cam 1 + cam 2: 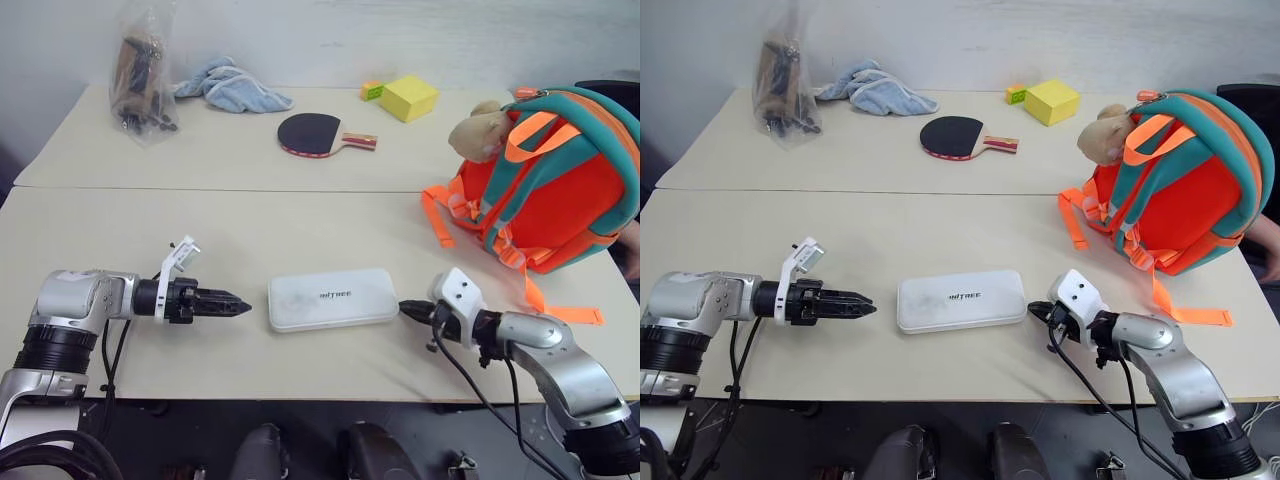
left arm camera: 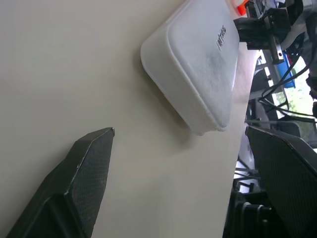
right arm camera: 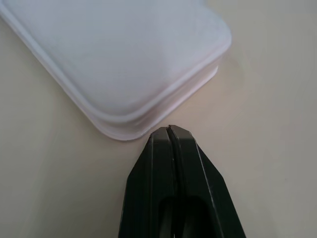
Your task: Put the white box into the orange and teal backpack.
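Left eye view shows the white box lying flat on the desk, between the two end effectors. The left end effector points at the box's left end from just beside it, not touching; in the left wrist view its two fingers stand wide apart with nothing between them. The right end effector sits at the box's right end; in the right wrist view its fingers are pressed together, empty, their tip right at a rounded corner of the box. The orange and teal backpack stands upright at the desk's right side, well apart from the box, a tan plush toy on its upper left.
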`<act>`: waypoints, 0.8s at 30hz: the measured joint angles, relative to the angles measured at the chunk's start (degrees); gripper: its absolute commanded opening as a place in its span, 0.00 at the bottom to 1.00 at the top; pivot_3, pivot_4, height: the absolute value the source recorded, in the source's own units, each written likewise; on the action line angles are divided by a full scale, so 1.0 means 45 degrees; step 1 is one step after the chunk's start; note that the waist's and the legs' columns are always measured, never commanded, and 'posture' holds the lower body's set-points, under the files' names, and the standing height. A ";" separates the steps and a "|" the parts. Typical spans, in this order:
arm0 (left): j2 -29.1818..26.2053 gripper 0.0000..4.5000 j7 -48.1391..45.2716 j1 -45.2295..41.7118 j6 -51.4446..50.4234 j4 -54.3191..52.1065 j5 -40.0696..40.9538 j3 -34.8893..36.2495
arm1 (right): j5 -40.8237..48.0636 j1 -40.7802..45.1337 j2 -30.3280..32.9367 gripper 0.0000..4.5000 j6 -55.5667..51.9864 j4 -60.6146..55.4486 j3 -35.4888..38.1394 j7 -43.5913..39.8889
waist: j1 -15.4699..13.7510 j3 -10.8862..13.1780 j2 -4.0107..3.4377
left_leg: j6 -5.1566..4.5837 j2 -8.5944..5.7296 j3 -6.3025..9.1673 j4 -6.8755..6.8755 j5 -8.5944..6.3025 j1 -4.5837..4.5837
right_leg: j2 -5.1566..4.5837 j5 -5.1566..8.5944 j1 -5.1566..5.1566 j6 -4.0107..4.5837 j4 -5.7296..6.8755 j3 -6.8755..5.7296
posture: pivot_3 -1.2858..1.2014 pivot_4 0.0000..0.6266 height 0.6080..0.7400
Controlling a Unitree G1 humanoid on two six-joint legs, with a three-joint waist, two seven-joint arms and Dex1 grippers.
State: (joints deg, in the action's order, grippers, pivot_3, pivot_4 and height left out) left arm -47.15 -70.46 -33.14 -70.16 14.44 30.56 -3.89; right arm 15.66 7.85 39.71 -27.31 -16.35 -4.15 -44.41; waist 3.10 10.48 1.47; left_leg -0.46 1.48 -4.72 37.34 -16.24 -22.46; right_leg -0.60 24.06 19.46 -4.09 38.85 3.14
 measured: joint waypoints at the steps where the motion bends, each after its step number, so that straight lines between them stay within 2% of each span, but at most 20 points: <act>1: 0.0135 0.99 0.0146 -0.0101 -0.0320 -0.0035 0.0023 -0.0049 | -0.0023 0.0042 -0.0053 0.00 0.0040 0.0051 -0.0005 0.0006 | -0.0012 -0.0003 -0.0005 | 0.0000 -0.0003 0.0001 0.0000 0.0000 0.0002 | -0.0003 0.0000 -0.0006 0.0000 -0.0001 0.0000 | 0.52 0.24 1.00; 9: 0.2133 0.99 0.1209 -0.0548 -0.1039 -0.0094 0.0135 -0.0117 | -0.0281 0.0135 -0.0479 0.00 0.0217 0.0241 -0.0019 0.0036 | -0.0400 -0.0080 -0.0120 | -0.0036 -0.0037 0.0017 0.0061 -0.0021 0.0020 | -0.0037 0.0000 -0.0065 -0.0001 -0.0004 0.0000 | 0.52 0.24 1.00; 12: 0.3467 0.99 0.1888 -0.1036 -0.1045 0.0409 0.0131 -0.0042 | -0.0408 0.0129 -0.0493 0.00 0.0216 0.0342 -0.0019 0.0039 | -0.0507 -0.0120 -0.0187 | -0.0067 -0.0070 0.0062 0.0092 -0.0038 0.0059 | -0.0059 0.0001 -0.0152 -0.0004 -0.0023 -0.0002 | 0.52 0.24 1.00; 15: 0.4764 0.99 0.2572 -0.1476 -0.1083 0.1032 0.0157 0.0155 | -0.0489 0.0142 -0.0532 0.00 0.0225 0.0347 -0.0035 0.0033 | -0.0652 -0.0125 -0.0180 | -0.0087 -0.0086 0.0102 0.0125 -0.0048 0.0068 | -0.0067 0.0002 -0.0209 -0.0012 -0.0054 -0.0016 | 0.52 0.24 1.00; 18: 0.4940 0.86 0.2723 -0.1685 -0.1305 0.1481 0.0212 0.0299 | -0.0499 0.0078 -0.0534 0.00 0.0238 0.0344 -0.0035 0.0033 | -0.0643 -0.0127 -0.0176 | -0.0090 -0.0095 0.0104 0.0127 -0.0050 0.0066 | -0.0071 0.0001 -0.0212 -0.0014 -0.0057 -0.0018 | 0.52 0.24 1.00; 24: 0.4649 0.44 0.2406 -0.1578 -0.1401 0.1916 0.0457 0.0185 | -0.0493 -0.0432 -0.0536 0.00 0.0353 0.0177 0.0074 0.0136 | -0.0511 -0.0114 -0.0155 | -0.0073 -0.0091 0.0122 0.0113 -0.0057 0.0040 | -0.0065 0.0004 -0.0196 -0.0018 -0.0077 -0.0035 | 0.52 0.24 1.00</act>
State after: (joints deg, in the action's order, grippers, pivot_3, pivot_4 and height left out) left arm -26.23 -59.63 -40.24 -76.46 23.06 32.62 -3.06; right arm 13.44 5.91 37.30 -25.72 -15.56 -3.81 -43.80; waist 0.80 9.96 0.77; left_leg -0.79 1.07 -4.17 37.85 -16.49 -22.28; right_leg -0.89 24.08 18.58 -4.17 38.50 2.98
